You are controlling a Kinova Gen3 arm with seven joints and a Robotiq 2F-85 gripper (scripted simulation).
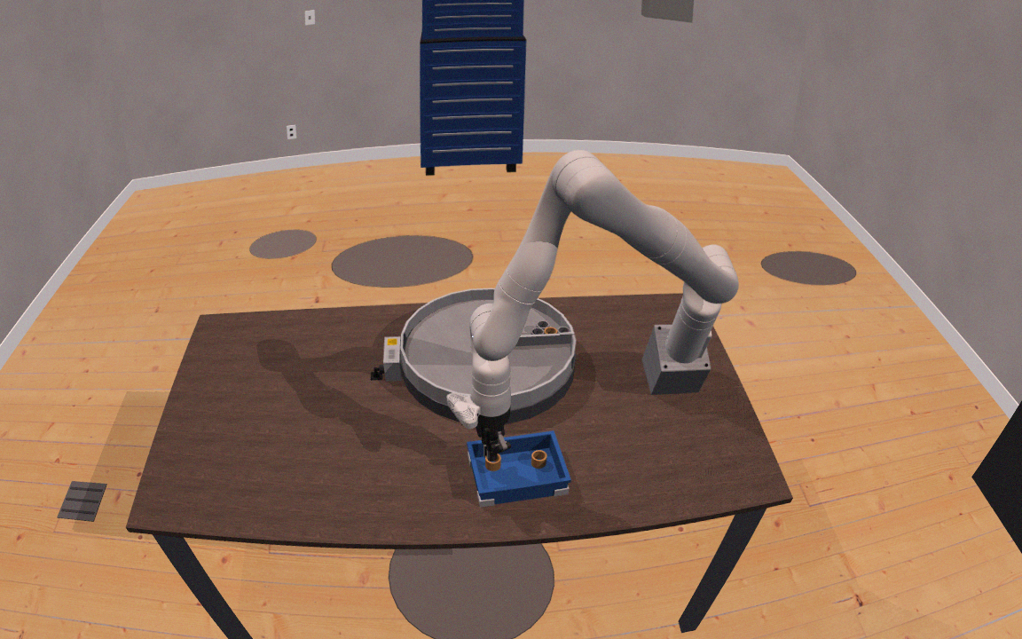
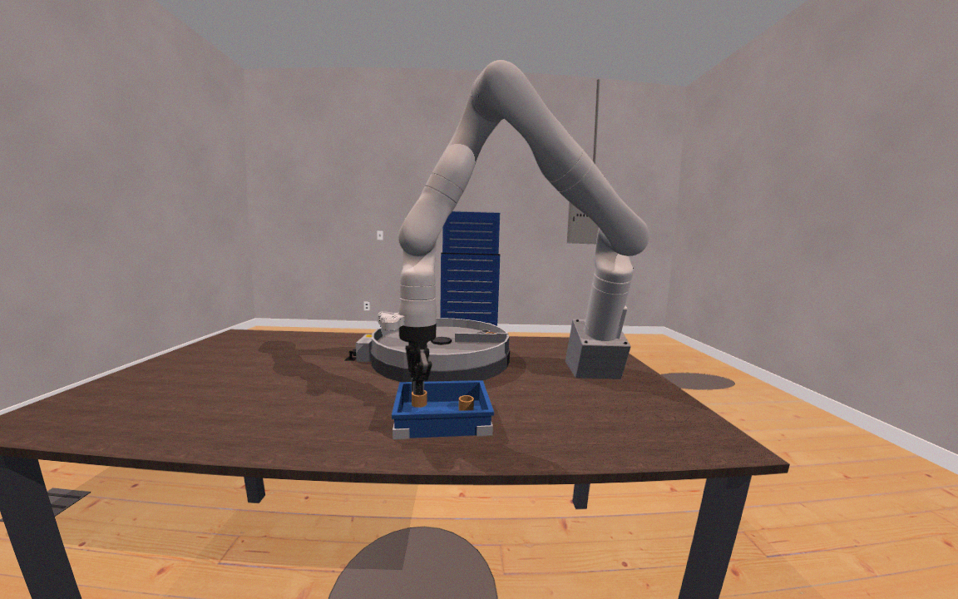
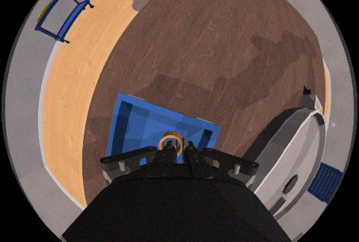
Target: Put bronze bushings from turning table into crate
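Note:
My gripper (image 1: 491,454) (image 2: 418,391) (image 3: 179,143) is shut on the wall of a bronze bushing (image 1: 492,464) (image 2: 418,400) (image 3: 170,134). It holds the bushing upright inside the blue crate (image 1: 526,489) (image 2: 441,426) (image 3: 168,110), toward the crate's left side in the top and exterior views. Whether the bushing touches the crate floor is unclear. Another bronze bushing (image 1: 538,463) (image 2: 465,407) stands in the crate's right half. On the turning table (image 1: 428,395) (image 2: 460,363), near the divider at the right, a bronze bushing (image 1: 550,333) sits among three dark steel bushings. The arm hides part of the turning table.
The divider (image 1: 546,340) (image 2: 479,338) stands up on the turning table. A grey box (image 1: 391,361) with a yellow label is at its left. The arm's base (image 1: 675,373) (image 2: 598,360) stands on the right. The crate walls surround my fingers.

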